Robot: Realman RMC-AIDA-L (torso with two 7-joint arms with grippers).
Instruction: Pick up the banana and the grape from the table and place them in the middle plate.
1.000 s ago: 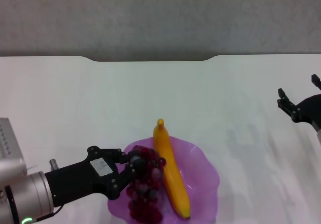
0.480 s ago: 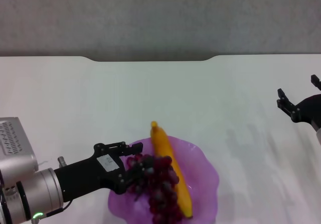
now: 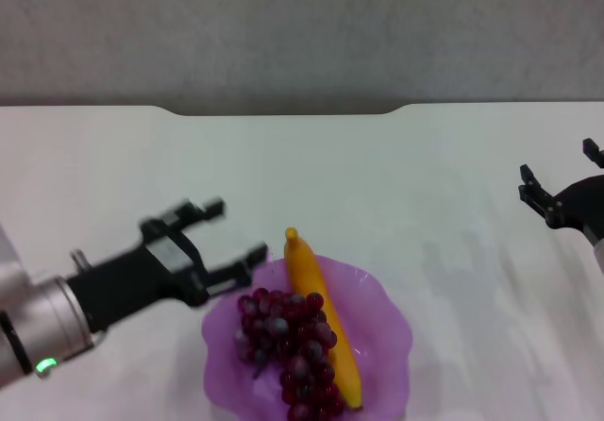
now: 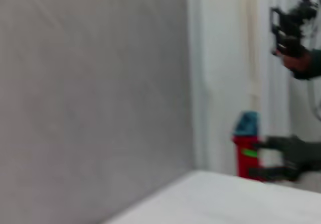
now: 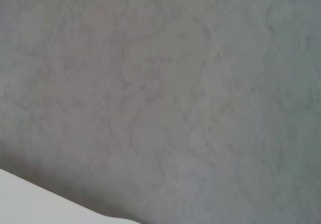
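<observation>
So the banana (image 3: 321, 331) is lying lengthwise in the purple plate (image 3: 382, 322), one tip poking just over the far rim, and the bunch of grapes (image 3: 288, 350) sits right against it on the robot's left side, leaning on it a bit. Looks to me like both are where the task wants them, so the placing part seems pretty much done.

The left gripper (image 3: 215, 242) is just beside the plate's left rim, above the white table (image 3: 311, 171), with its fingers spread wide and nothing between them. My guess is it's open like that because the grapes are already dropped off. The right gripper (image 3: 559, 177) is parked way over at the right edge of the table, well apart from the plate, fingers also spread and empty, not doing anything.

Count: one banana, one bunch of grapes, one plate, two grippers. The wrist cameras mostly show a grey wall, nothing useful there.
</observation>
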